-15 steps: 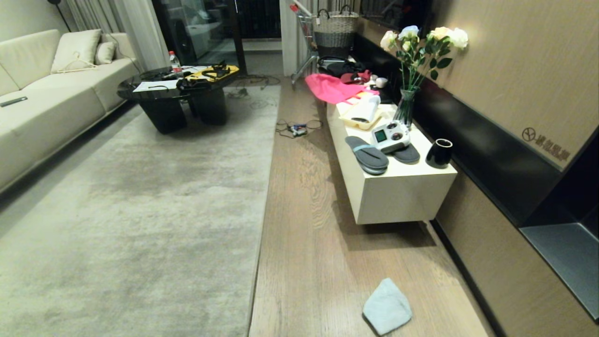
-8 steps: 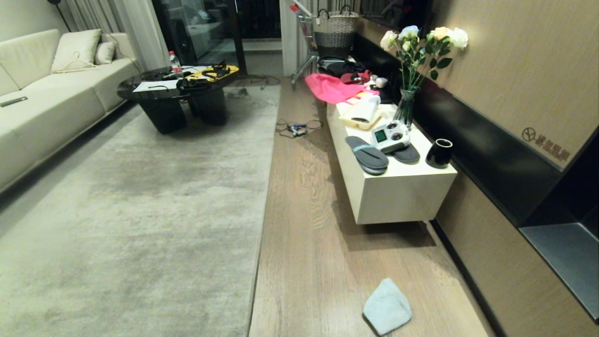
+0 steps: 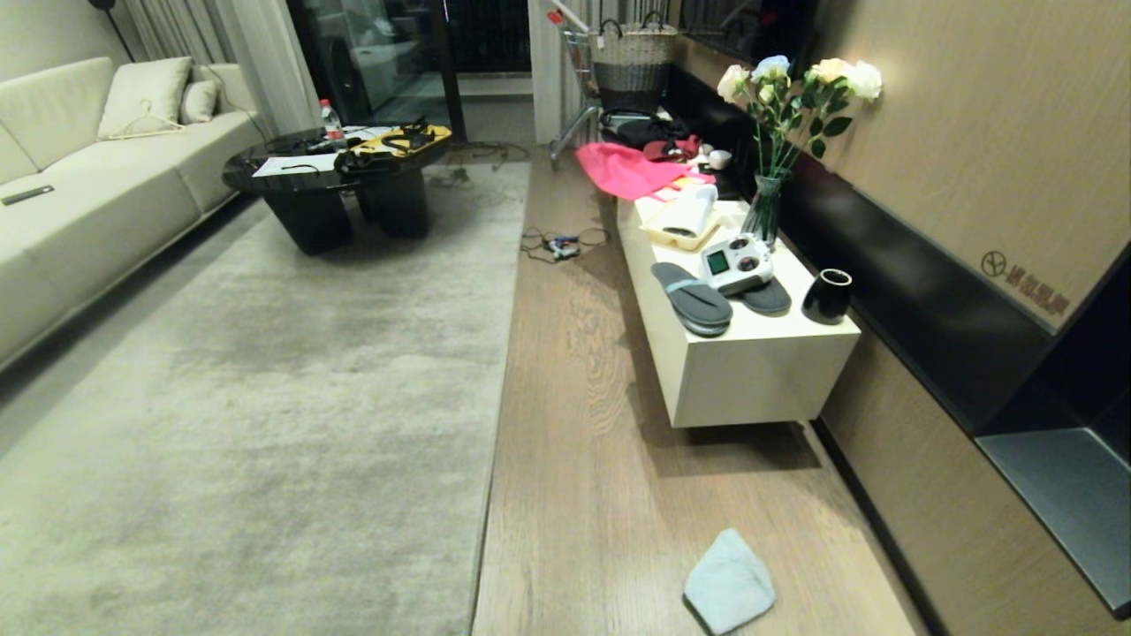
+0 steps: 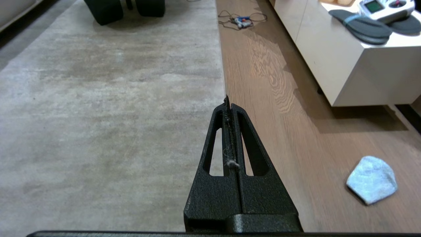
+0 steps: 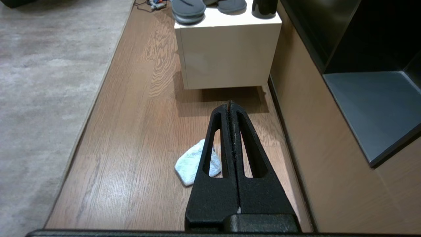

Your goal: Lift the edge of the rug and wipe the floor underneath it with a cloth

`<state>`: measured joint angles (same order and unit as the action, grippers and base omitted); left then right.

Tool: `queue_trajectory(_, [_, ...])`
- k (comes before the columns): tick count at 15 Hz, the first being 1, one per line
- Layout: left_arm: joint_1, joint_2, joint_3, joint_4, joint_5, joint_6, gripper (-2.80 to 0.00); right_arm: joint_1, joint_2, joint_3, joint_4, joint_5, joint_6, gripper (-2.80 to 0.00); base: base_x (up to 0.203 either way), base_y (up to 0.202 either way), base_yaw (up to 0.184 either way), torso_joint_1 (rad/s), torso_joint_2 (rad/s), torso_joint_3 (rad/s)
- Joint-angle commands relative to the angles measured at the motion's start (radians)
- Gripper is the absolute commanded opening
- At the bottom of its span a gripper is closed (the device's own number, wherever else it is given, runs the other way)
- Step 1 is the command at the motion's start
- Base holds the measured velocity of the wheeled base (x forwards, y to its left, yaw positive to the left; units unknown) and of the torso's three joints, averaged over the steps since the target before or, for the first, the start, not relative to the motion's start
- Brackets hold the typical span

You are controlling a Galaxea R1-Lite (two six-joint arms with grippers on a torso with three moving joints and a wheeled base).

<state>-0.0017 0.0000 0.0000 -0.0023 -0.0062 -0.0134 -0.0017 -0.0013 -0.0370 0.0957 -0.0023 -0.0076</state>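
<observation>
Scene slightly lower in head view than before; cloth [image 3: 729, 581] unmoved on floor [image 3: 574, 424].

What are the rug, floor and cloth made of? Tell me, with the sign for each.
Rug: seems short-pile woven fibre, matte, mottled grey-beige.
Floor: looks like wood or wood-look planks, with visible grain and a slight sheen.
Cloth: probably microfibre, pale blue, fuzzy and limp.
</observation>
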Motion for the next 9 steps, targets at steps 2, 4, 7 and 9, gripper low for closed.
queue_trajectory(2, [-0.001, 0.002, 0.000, -0.001, 0.000, 0.000, -2.80, 0.000, 0.001, 0.000, 0.001, -0.001, 0.000, -2.80, 0.000, 0.000, 0.000, -0.003, -0.39, -0.403])
queue_trajectory(4, [0.000, 0.002, 0.000, -0.001, 0.000, 0.000, -2.80, 0.000, 0.001, 0.000, 0.001, -0.001, 0.000, -2.80, 0.000, 0.000, 0.000, 0.013, -0.43, -0.405])
queue_trajectory(7, [-0.001, 0.002, 0.000, -0.001, 0.000, 0.000, -2.80, 0.000, 0.001, 0.000, 0.001, -0.001, -0.002, -2.80, 0.000, 0.000, 0.000, 0.054, -0.44, -0.394])
queue_trajectory(9, [0.000, 0.002, 0.000, -0.001, 0.000, 0.000, -2.80, 0.000, 0.001, 0.000, 0.001, -0.001, -0.002, -2.80, 0.000, 0.000, 0.000, 0.093, -0.47, -0.384])
